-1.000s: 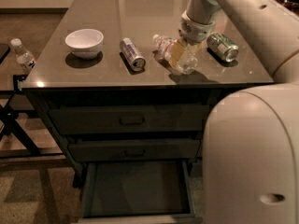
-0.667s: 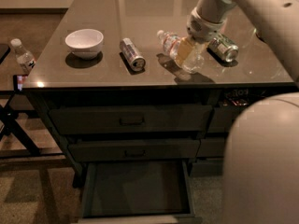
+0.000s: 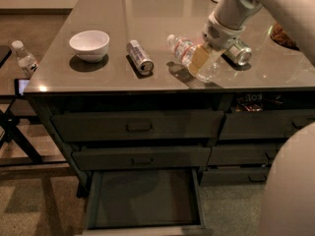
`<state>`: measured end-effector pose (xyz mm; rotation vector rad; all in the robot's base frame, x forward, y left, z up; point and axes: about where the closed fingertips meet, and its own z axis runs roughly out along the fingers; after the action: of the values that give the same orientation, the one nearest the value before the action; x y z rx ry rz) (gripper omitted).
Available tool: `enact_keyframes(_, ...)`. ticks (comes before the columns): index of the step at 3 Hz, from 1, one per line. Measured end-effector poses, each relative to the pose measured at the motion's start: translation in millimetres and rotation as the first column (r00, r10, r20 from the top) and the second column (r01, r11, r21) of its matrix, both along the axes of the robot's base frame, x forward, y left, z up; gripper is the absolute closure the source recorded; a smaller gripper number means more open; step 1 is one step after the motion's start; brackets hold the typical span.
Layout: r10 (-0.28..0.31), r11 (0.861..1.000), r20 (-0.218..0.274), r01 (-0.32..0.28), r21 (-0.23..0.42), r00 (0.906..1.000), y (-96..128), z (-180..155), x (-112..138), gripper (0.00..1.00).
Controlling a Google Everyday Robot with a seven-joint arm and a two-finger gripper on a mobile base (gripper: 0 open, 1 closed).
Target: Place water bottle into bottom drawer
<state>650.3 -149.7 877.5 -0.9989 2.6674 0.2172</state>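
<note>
Over the last second the gripper (image 3: 204, 65) has slid a little toward the front right of the tabletop (image 3: 147, 14), and the water bottle (image 3: 186, 52) has gone with it. Its base end now sits further right, while the cap points back and to the left. We read that as a hold that has taken: the fingers (image 3: 199, 58) are clamped on the base end of the bottle. We cannot tell whether the bottle is clear of the surface yet. The robot's pale body has also drawn back, so we see more of the drawer fronts.

The bottom drawer (image 3: 147, 228) stands pulled out with nothing on its floor, ready to receive the bottle, which is well above and to the right of it. The two drawers above are shut. The white bowl (image 3: 89, 44) looks empty.
</note>
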Motion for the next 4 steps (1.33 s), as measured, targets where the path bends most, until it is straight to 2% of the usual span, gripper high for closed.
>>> enact_keyframes(1,-0.007,1.0,-0.008,0.006,-0.003,0.9999,-4.3,0.0,-18.4,1.0)
enact_keyframes(2,-0.039,0.999,-0.042,0.039,-0.01,0.9983,-17.0,-3.0,-60.7,1.0)
enact_keyframes(3,-0.043,0.999,-0.098,0.04,-0.035,0.9943,-32.4,-6.1,-115.4,1.0)
enact_keyframes(4,-0.043,0.999,-0.098,0.04,-0.035,0.9943,-32.4,-6.1,-115.4,1.0)
